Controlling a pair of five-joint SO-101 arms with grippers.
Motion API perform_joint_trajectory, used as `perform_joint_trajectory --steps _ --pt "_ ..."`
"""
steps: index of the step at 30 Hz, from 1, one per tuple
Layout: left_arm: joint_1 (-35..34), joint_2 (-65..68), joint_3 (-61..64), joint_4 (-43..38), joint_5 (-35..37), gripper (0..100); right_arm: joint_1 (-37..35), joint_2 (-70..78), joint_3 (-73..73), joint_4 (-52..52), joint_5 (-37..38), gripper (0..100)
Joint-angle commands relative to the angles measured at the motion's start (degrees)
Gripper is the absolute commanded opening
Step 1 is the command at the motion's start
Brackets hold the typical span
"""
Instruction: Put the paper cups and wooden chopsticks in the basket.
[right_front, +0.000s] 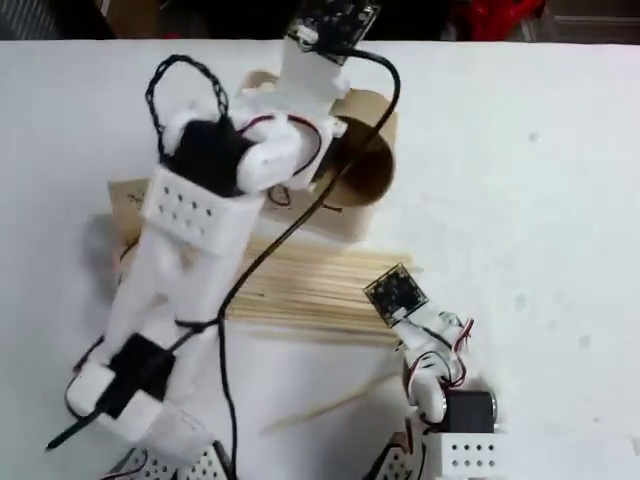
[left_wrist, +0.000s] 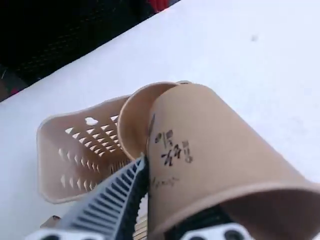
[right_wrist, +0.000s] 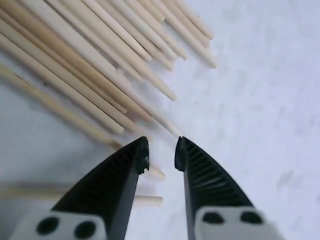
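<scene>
Near, the chopsticks (right_front: 310, 285) lie loose on the table (right_front: 540, 200) under the right gripper (right_wrist: 161, 150), its jaws narrow and empty, and farther the left gripper (left_wrist: 165, 192) clamps a paper cup (left_wrist: 215, 145) at the basket (left_wrist: 75, 155), so I judge this cup nearly delivered and the chopsticks all left.

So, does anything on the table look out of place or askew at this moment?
Yes. One wooden chopstick lies alone and slanted, apart from the chopstick pile, near the right arm's base. The pile's sticks lie roughly parallel, so this one looks stray. Nothing looks damaged.
</scene>
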Motion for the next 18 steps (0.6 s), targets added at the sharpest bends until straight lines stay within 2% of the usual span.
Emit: perform_joint_trajectory --steps 1,18 --pt "0.66 3.3 -4.84 -1.58 0.44 2 0.66 -0.4 0.44 -0.84 0.26 9.4" --pt "-3.3 5.93 -4.66 -2.02 0.7 2 0.4 -0.4 0.44 -0.75 0.35 9.4"
